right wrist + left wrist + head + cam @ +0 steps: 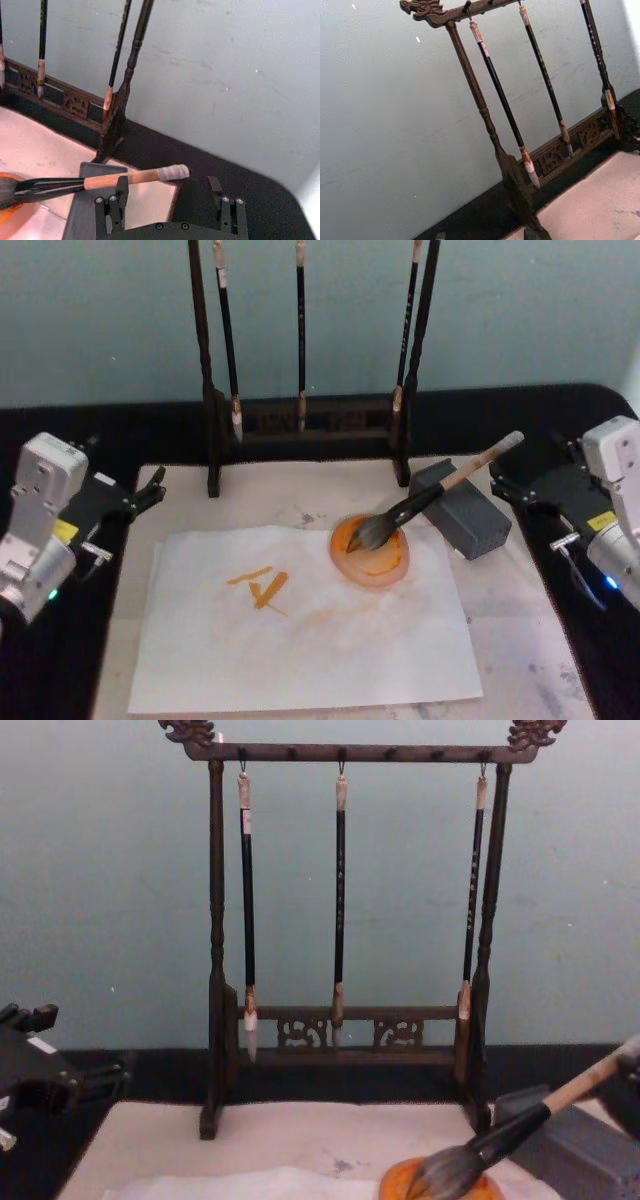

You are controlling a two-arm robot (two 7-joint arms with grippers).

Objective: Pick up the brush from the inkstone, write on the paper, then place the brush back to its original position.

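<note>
As its wrist view shows, the right gripper (168,183) gapes empty near the brush (131,178).

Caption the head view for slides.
Tan-handled calligraphy brush leans on grey block, tuft in orange dish; white paper bears orange strokes.

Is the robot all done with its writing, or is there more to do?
Orange strokes lie on the paper, so writing looks done. The brush rests with its tuft in the orange dish and its handle on the grey block. Nothing is held: the right gripper is open near the handle end, the left gripper sits beside the mat. Probably nothing is left.
</note>
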